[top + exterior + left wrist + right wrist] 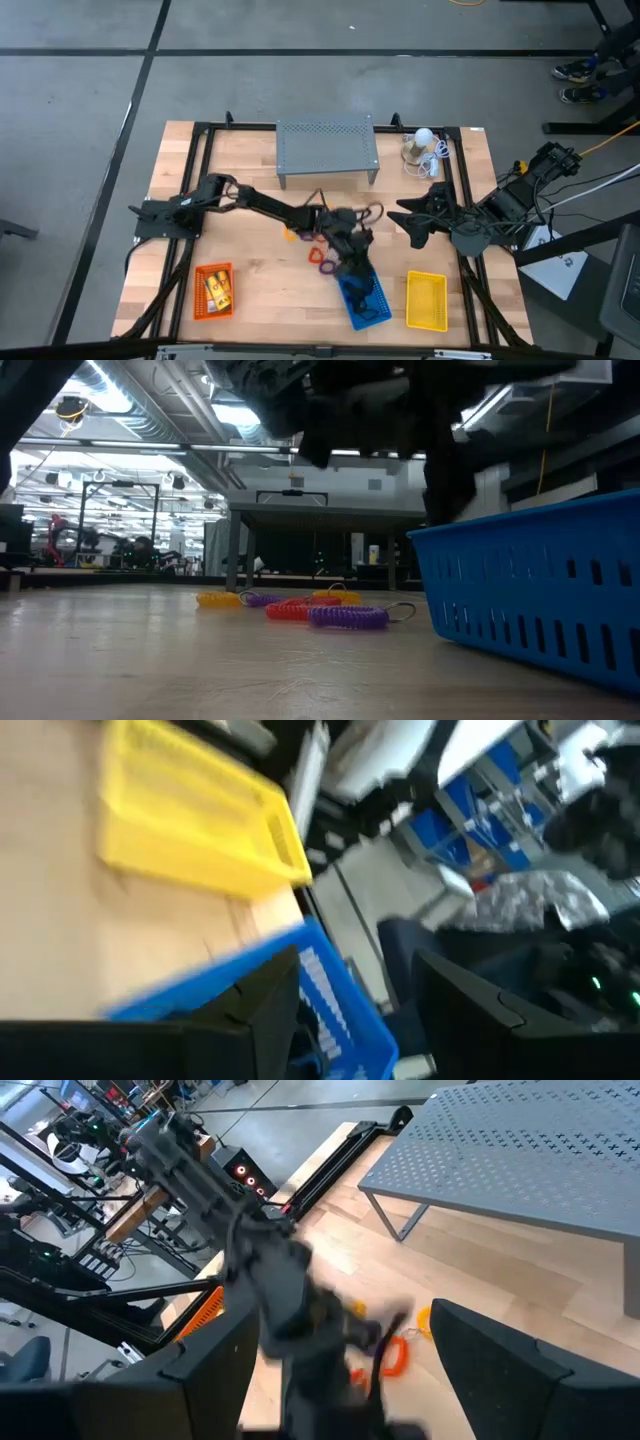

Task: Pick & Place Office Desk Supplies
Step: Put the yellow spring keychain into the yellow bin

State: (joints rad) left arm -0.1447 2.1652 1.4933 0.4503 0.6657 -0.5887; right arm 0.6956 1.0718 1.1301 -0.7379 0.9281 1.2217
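We are seeing the coiled loops (330, 610) lying on the wooden desk (250, 255), orange, yellow and purple spirals bunched together, with a thin wire ring at one end of the purple one. In the high view they are sitting just beside the left gripper (355, 268), on the side toward the grey perforated metal shelf (327, 148). That gripper is hanging over the far end of the blue basket (362, 300), a slotted plastic tray with a few dark small pieces inside that we cannot make out. In the left wrist view its two dark fingers (270, 1005) are standing apart with nothing between them, the blue basket's rim right below. The yellow basket (426, 299), same slotted plastic, is sitting beside the blue one. The orange basket (213, 290) is lying well apart toward the left arm's base, holding yellow-orange packets (220, 289). The right gripper (415, 222) is waiting above the desk near the right rail, its fingers spread wide and empty.
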